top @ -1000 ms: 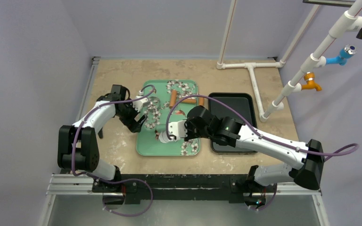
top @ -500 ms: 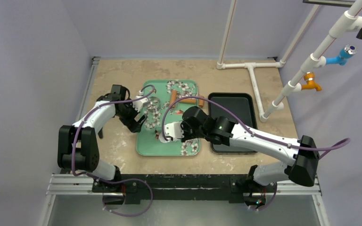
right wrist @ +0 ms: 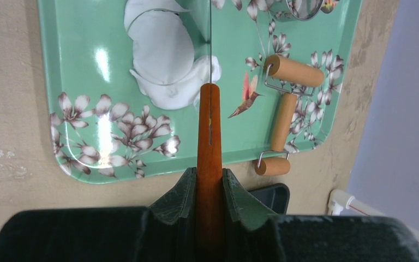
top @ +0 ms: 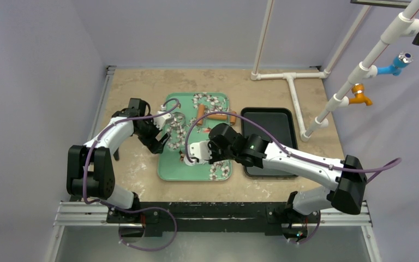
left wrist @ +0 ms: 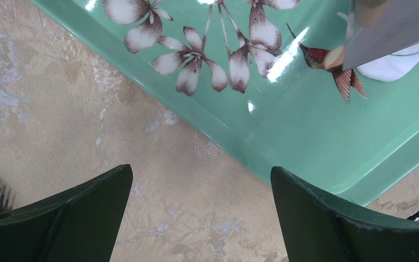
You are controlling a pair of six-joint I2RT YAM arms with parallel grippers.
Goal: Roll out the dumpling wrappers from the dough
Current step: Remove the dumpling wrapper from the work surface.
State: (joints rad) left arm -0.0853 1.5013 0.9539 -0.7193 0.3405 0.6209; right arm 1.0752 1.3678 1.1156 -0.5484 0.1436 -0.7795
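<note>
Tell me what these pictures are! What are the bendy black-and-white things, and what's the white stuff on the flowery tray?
Those are two robot arms bolted to a table. One picture looks down from above. The other two come from little cameras on the wrists, so you see each arm's own fingers. The white stuff is dough, pressed flat on the green tray. A wooden roller lies there too, and a black tray sits beside the green one. The right gripper pinches a tool with a wooden handle and a thin metal blade that reaches toward the dough. The left gripper is open and holds nothing, by the green tray's edge.
</note>
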